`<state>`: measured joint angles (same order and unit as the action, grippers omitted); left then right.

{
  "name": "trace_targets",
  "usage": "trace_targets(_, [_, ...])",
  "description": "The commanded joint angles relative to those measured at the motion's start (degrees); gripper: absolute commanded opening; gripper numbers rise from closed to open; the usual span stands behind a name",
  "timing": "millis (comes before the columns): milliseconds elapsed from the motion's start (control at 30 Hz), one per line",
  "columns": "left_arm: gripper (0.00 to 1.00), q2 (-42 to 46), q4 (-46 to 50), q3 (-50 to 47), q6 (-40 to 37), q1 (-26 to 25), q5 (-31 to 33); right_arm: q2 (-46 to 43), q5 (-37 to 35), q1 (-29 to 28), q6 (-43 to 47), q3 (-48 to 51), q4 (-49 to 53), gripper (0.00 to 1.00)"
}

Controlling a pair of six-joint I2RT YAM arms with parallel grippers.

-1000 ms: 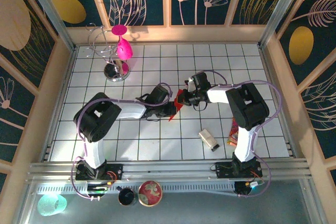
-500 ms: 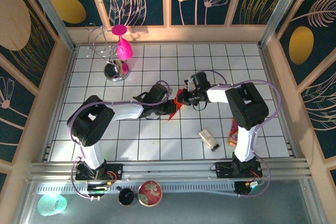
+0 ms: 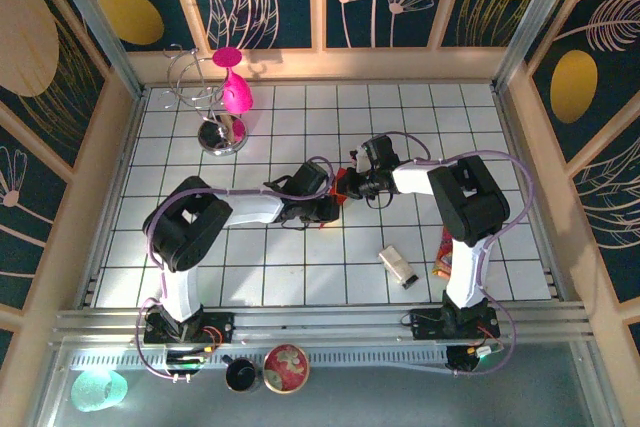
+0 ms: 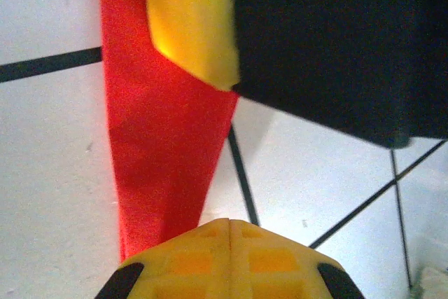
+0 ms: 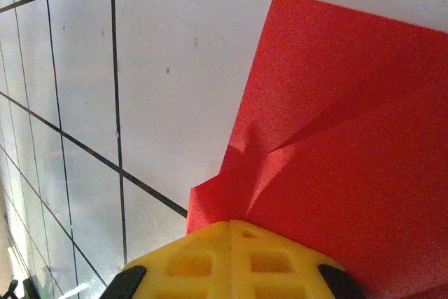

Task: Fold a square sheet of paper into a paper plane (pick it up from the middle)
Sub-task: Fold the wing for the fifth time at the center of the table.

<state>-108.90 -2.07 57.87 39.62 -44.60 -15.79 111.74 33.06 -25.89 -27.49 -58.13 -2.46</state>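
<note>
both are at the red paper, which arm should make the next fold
Left, probably: the right gripper is shut on a broad flap of the red paper, creasing at its tips, better as anchor; the left gripper is shut at the edge of a narrow end.

Count: red paper sheet (image 5: 350, 103) ×1; magenta goblet (image 3: 237, 93) ×1; wire stand (image 3: 221, 139) ×1; snack packet (image 3: 440, 267) ×1; small grey block (image 3: 398, 265) ×1.

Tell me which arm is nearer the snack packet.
Right. The right arm rises just beside the snack packet; the left arm stands well away to the packet's left.
</note>
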Motion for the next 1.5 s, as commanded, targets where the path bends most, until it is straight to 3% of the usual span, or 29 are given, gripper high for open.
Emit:
trace_targets(0, [0.00, -1.0, 4.7, 1.5, -2.9, -0.1, 2.7, 4.7, -6.6, -0.2, 1.0, 1.0, 6.7, 0.05])
trace_targets(467, [0.00, -0.2, 2.2, -1.8, -3.2, 0.2, 0.5, 5.6, -7.4, -0.1, 1.9, 0.1, 8.5, 0.04])
trace_targets(833, [0.00, 4.4, -10.7, -16.7, 3.9, 1.9, -7.2, 6.0, -8.2, -0.2, 2.5, 0.0, 9.6, 0.04])
trace_targets(1067, [0.00, 12.3, -5.6, -22.9, 2.7, 1.8, -5.3, 5.7, -8.1, -0.3, 2.3, 0.3, 9.6, 0.04])
trace_targets(1200, [0.00, 18.3, -0.7, -21.0, -0.4, 1.7, -1.1, 5.2, -7.9, -0.7, 2.1, 0.5, 9.7, 0.04])
trace_targets(1333, [0.00, 21.5, -6.8, -19.2, 1.4, 1.8, 0.5, 4.4, -7.1, -1.2, 1.5, 0.6, 9.1, 0.04])
trace_targets(1467, [0.00, 18.9, -13.2, -17.2, 4.3, 1.7, 2.0, 3.3, -5.3, -1.8, 0.6, 1.1, 7.9, 0.04])
